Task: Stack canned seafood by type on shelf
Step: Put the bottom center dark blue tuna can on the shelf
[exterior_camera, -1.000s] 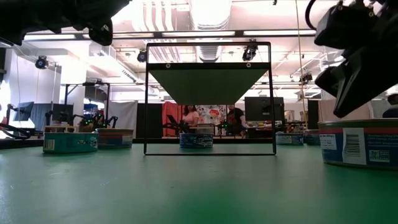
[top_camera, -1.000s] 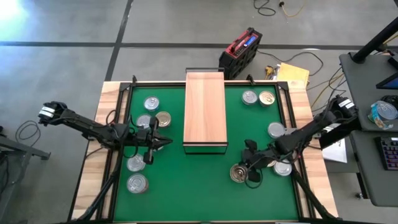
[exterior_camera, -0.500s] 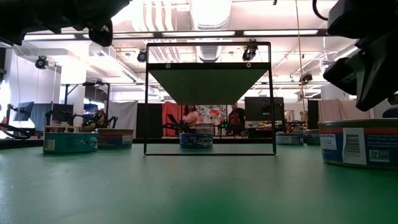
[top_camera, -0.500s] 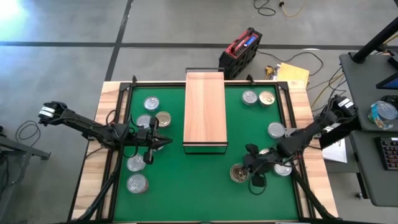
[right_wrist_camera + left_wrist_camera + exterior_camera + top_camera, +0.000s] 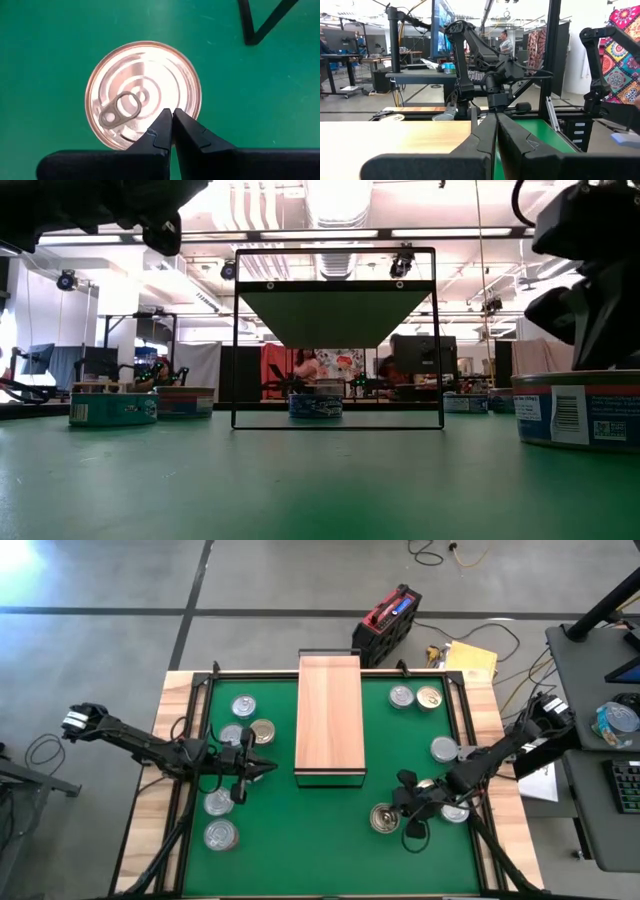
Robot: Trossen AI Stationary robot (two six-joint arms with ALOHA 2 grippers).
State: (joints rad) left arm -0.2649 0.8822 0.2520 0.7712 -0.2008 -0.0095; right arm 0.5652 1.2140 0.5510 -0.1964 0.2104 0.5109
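The shelf (image 5: 330,715) is a light-wood board on a dark frame (image 5: 337,340) in the middle of the green mat. Tins of canned seafood stand on the mat on both sides: several on the left (image 5: 232,733), others on the right (image 5: 401,696). A gold-lidded tin (image 5: 383,818) (image 5: 144,95) stands near the front right, upright on its base, pull tab up. My right gripper (image 5: 172,114) (image 5: 404,808) is shut and slants down over that tin's lid. My left gripper (image 5: 272,768) (image 5: 496,117) is shut, level, left of the shelf's near end, holding nothing. My right gripper's shut fingertips (image 5: 162,122) stand over the edge of the gold lid (image 5: 150,135), slanting down from the table's right. Whether they touch the lid I cannot tell.
A silver tin (image 5: 455,810) stands close under my right arm, another (image 5: 443,749) farther back. In the low view the nearest tin (image 5: 575,412) stands at the right and two (image 5: 112,408) at the left. Bare mat lies in front of the shelf.
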